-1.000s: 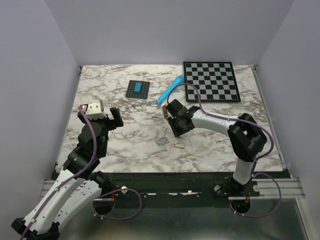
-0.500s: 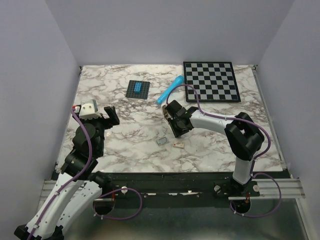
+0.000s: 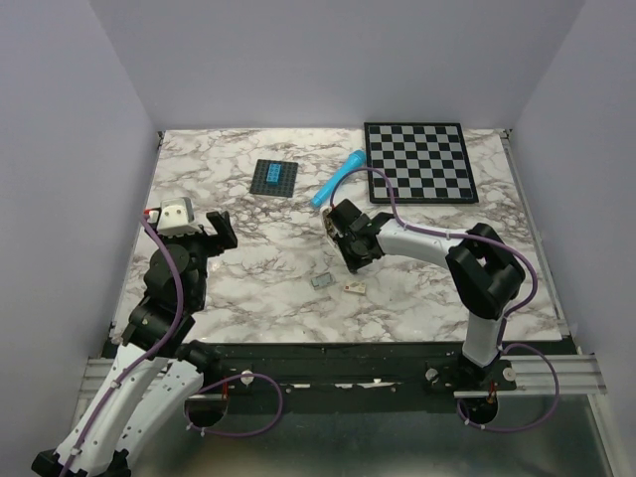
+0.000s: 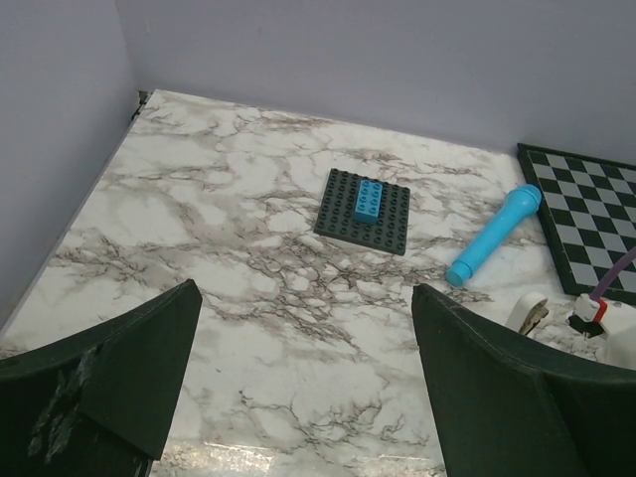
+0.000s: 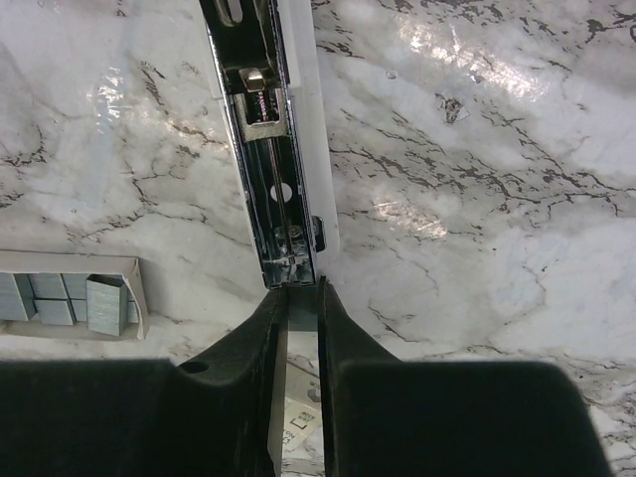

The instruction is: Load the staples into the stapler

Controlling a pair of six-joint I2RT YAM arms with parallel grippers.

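Over the last second the left arm has shifted only very slightly to the left in the overhead view, taking the left pincer (image 4: 303, 298) with it. The right pincer (image 5: 301, 293) has narrowed its jaws. The stapler (image 5: 273, 149) and the staples (image 5: 94, 298) have not shifted.

The right pincer now looks closed on a small grey strip of staples at the near end of the stapler, one black finger pressed to each side of the thin strip where the rail ends. That hold seems meant to put the strip into the open channel. The stapler sits open near the middle of the desk (image 3: 248, 288). It has a smooth cream plastic bar along one side and a bright, mirror-like steel channel with a small coil spring toward its far end. Whether it lies flat or is tipped up I cannot tell.

The other staples lie at 7 o'clock from the right pincer seen from above, near it but apart. They are matte grey, square-edged blocks in a shallow white card tray (image 5: 70, 260).

The left pincer stands wide open with nothing between its dull wedge-shaped fingers. The desk is glossy and marble-veined. A blue tube (image 3: 338, 177) lies at 12 o'clock from the right pincer.
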